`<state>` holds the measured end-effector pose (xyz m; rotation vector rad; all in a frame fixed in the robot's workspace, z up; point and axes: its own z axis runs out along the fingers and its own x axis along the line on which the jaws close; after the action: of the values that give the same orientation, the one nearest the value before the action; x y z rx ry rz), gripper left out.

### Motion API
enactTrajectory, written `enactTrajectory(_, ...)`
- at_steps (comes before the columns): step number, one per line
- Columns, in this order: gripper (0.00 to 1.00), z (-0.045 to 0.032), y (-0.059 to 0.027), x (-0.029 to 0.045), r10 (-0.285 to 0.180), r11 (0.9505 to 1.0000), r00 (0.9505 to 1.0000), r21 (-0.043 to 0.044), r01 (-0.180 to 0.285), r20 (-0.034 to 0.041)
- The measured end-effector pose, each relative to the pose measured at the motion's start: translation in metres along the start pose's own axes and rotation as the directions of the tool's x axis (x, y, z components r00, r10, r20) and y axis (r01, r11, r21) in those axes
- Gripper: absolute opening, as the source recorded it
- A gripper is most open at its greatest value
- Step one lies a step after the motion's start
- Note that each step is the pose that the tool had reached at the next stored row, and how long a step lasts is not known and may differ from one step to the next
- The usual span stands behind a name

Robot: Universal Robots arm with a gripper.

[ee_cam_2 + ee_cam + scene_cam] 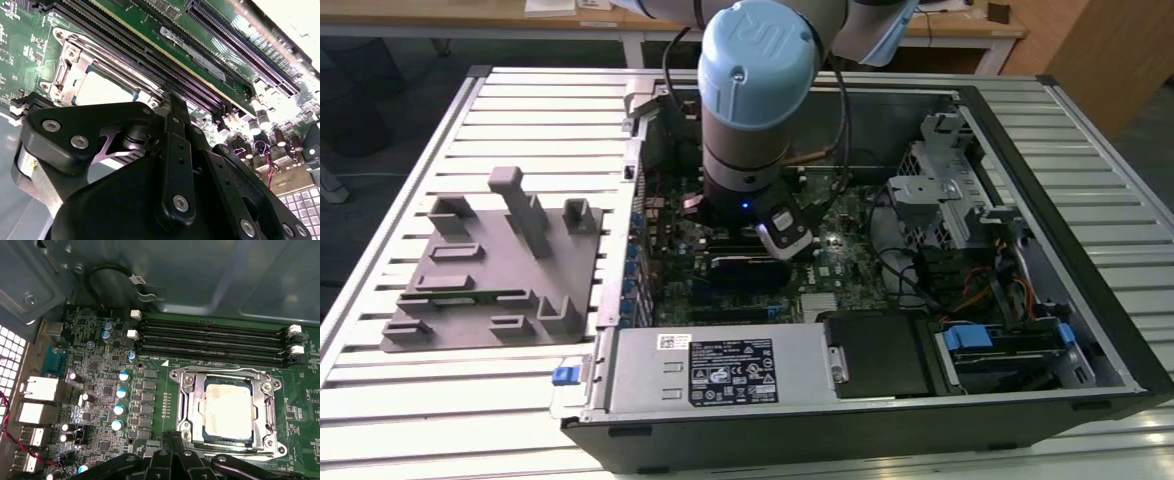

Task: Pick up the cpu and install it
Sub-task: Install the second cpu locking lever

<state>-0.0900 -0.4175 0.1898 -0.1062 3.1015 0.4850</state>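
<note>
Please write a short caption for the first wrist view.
Silvery cpu seated inside the metal socket frame on the green board, memory slots beside it.

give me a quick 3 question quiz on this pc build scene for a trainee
1. True or false: the cpu lies inside the metal-framed socket on the motherboard.
2. Multiple choice: in the first wrist view, what runs alongside the socket? A) a fan B) long dark memory slots C) a hard drive
3. In the exterior view, on which side of the computer case does the grey slotted block sit?

Key:
1. True; its pale top shows within the frame.
2. B
3. The exterior view's left, on the slatted table.
</note>
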Motion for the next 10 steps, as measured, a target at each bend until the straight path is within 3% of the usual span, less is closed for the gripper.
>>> enactTrajectory(10, 0.11, 0.0009, 0.0001, 0.0014, 0.0, 1.0, 1.0, -0.0047, 0.0, 0.0002)
